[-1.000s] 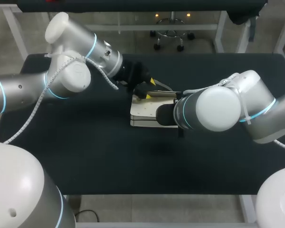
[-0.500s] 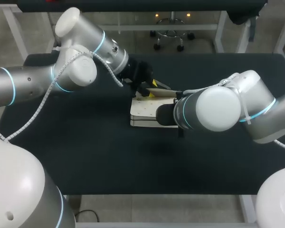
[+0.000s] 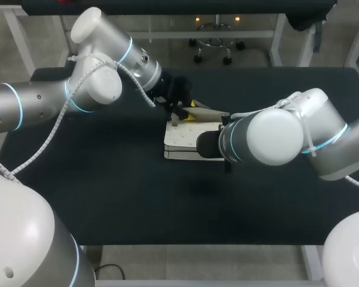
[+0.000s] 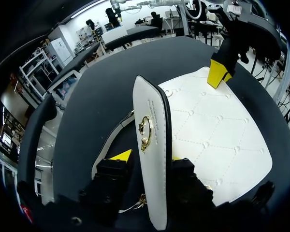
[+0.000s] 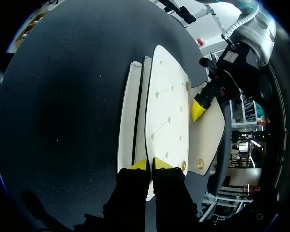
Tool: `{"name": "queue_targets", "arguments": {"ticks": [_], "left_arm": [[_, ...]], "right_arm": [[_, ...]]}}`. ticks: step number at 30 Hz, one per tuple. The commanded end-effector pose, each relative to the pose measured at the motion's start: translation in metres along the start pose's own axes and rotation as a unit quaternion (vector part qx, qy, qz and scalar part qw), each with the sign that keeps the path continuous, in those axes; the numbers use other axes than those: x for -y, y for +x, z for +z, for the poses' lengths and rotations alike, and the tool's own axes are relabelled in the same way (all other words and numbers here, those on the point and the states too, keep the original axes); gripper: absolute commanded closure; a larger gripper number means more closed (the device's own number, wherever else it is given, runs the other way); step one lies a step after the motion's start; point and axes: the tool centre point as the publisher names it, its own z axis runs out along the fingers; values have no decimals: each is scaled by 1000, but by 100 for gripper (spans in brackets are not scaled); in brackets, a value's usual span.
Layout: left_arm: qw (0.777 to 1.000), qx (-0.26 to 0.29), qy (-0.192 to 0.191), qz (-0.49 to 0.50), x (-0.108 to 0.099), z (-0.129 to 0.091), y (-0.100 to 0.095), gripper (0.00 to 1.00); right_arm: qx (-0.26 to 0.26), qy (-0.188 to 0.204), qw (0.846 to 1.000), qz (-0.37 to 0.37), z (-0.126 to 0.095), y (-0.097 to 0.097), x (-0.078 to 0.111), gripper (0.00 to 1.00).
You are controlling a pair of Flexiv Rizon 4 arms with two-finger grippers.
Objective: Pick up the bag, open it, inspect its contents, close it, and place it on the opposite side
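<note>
Left gripper (image 4: pixel 149 162) is clamped on the raised flap (image 4: pixel 152 121) of the white quilted leather bag (image 3: pixel 180 140); right gripper (image 5: pixel 151 165) is pinched tight on the bag's side edge. The bag sits midway across the black table (image 3: pixel 107 179), nearer its far edge. Risk: the flap looks thin and slick, so if left out-pulls right's hold, it slips and drops shut, or the body drags.

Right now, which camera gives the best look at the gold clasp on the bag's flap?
The left wrist view: the gold clasp sits in plain sight on the raised flap, clamped in the left gripper. The head view shows only the flap edge-on; the right wrist view shows the bag from the other side, without the clasp.
</note>
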Motion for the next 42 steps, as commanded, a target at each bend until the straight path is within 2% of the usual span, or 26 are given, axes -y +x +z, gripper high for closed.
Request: {"name": "queue_targets", "arguments": {"ticks": [1,3,4,5,17,18,19,20,21,32,37,41,42], "left_arm": [[1000,-1,3,-3,-2,3,-3,71],[1000,-2,5,-5,-2,3,-3,80],[1000,-2,5,-6,-2,3,-3,93],[1000,-3,6,-7,-2,3,-4,100],[1000,-5,20,-19,-4,0,-4,100],[1000,-4,21,-20,-4,0,-4,100],[1000,-3,21,-20,-4,-2,-5,100],[1000,-1,24,-21,-3,-4,-5,100],[999,0,24,-21,-2,-5,-5,100],[999,21,20,-28,10,-33,-11,100],[999,21,20,-28,10,-33,-11,100],[999,21,20,-28,10,-33,-11,100],[999,21,20,-28,10,-33,-11,100]], "right_arm": [[33,-7,999,0,1,5,3,100],[33,-7,999,0,1,5,3,100],[33,-7,999,0,1,5,3,100],[33,-7,999,0,1,5,3,100],[33,-7,999,0,1,5,3,100],[33,-10,999,3,0,4,3,91],[32,-13,999,4,-1,4,2,63],[31,-17,999,6,-4,3,2,6],[30,-19,999,7,-6,3,1,0],[17,-24,1000,11,-51,-8,-9,0],[12,-20,1000,7,-68,-14,-12,0],[-3,-13,1000,7,-74,-19,-14,0],[-8,-8,1000,8,-74,-20,-14,13]]}}
